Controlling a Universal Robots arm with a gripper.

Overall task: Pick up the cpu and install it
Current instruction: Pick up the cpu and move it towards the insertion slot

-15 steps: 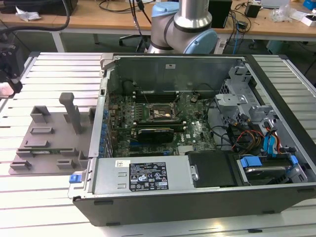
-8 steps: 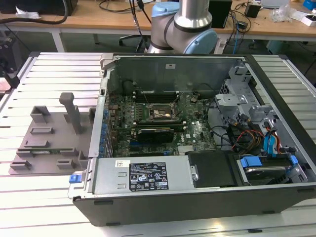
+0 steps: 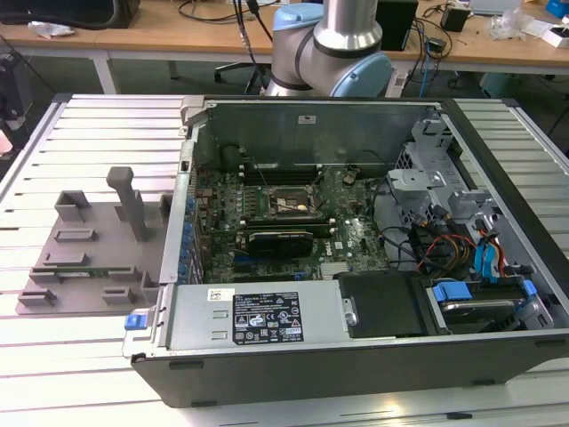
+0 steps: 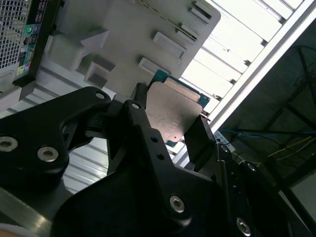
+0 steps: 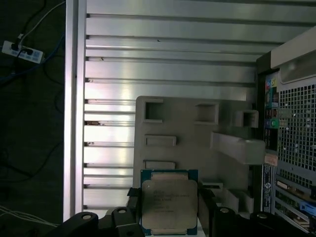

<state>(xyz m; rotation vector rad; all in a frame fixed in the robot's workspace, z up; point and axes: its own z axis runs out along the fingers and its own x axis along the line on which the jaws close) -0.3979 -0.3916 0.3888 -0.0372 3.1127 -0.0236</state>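
Note:
The cpu (image 5: 169, 203) is a flat square chip with a silver-grey top plate and a green rim. It sits between my gripper's (image 5: 169, 210) black fingers (image 5: 206, 205), which are shut on two of its opposite edges. In the second wrist view the cpu (image 4: 170, 111) is again clamped in the gripper (image 4: 170, 122). It is held in the air above the grey fixture tray (image 5: 197, 133), clear of it. In the exterior view the black socket frame (image 3: 286, 203) lies on the green motherboard inside the open computer case (image 3: 356, 267).
The fixture tray (image 3: 89, 258) with its upright post (image 3: 133, 205) lies on the slatted aluminium table, at the exterior view's left of the case. Cables and drive bays (image 3: 471, 249) fill the case's right side. The arm's base (image 3: 333, 44) stands behind the case.

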